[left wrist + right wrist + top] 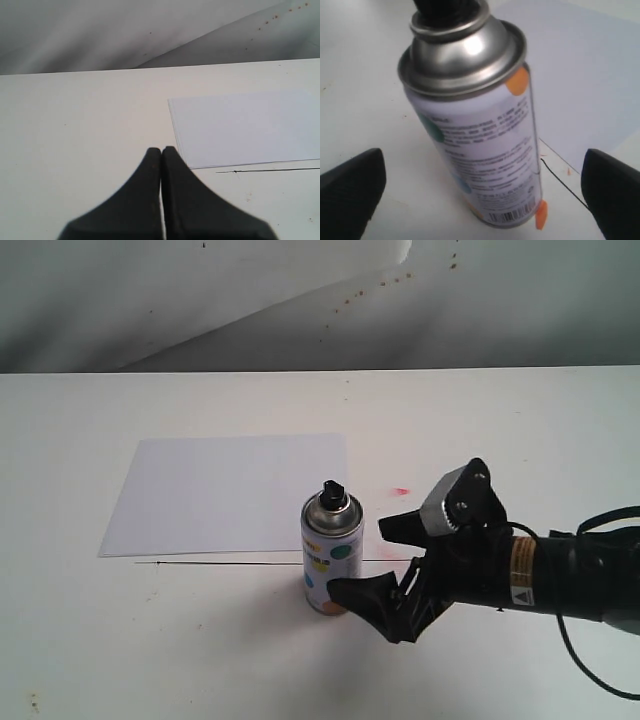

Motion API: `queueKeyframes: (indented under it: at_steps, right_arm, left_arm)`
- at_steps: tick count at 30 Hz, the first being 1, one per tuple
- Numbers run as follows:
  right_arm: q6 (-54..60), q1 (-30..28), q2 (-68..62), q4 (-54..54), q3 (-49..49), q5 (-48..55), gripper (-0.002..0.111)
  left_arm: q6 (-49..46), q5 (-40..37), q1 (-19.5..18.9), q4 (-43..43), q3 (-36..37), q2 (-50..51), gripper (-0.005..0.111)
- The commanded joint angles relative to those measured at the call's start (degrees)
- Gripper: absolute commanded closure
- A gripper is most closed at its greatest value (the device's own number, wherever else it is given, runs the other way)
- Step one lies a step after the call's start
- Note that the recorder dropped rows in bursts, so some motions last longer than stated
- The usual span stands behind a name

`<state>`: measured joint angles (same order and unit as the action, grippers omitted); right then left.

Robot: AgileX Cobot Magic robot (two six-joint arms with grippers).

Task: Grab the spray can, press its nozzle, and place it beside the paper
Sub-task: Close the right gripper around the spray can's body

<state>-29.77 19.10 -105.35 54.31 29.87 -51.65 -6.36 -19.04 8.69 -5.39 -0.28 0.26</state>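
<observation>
The spray can [332,555] stands upright on the white table, just in front of the near right corner of the paper [230,490]. Its black nozzle [332,490] sits on the silver top. My right gripper [365,558] is open at the can's right side, one finger behind it and one in front, neither touching. In the right wrist view the can [480,135] fills the space between the spread fingers [350,190], with the nozzle [447,10] cut off at the frame edge. My left gripper [161,150] is shut on nothing, held back well short of the paper [245,127].
A thin black line [200,562] runs along the table just in front of the paper's near edge. A small red mark [402,489] lies right of the paper. A crumpled grey backdrop [300,300] rises behind the table's far edge.
</observation>
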Motion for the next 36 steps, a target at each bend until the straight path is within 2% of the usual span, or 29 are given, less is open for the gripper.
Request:
queueKeyframes:
  at_steps: [1, 6, 36]
  right_arm:
    - [0.20, 2.37, -1.37, -2.83, 0.92, -0.11, 0.011]
    - [3.26, 3.41, -1.75, -8.41, 0.92, -0.74, 0.011]
    - [3.70, 3.76, -1.75, -11.42, 0.92, -0.75, 0.011]
  left_arm:
    - [0.18, 0.82, -0.09, -0.01, 0.28, -0.26, 0.107]
    - [0.18, 0.82, -0.09, -0.01, 0.28, -0.26, 0.107]
    - [0.18, 0.82, -0.09, -0.01, 0.28, -0.26, 0.107]
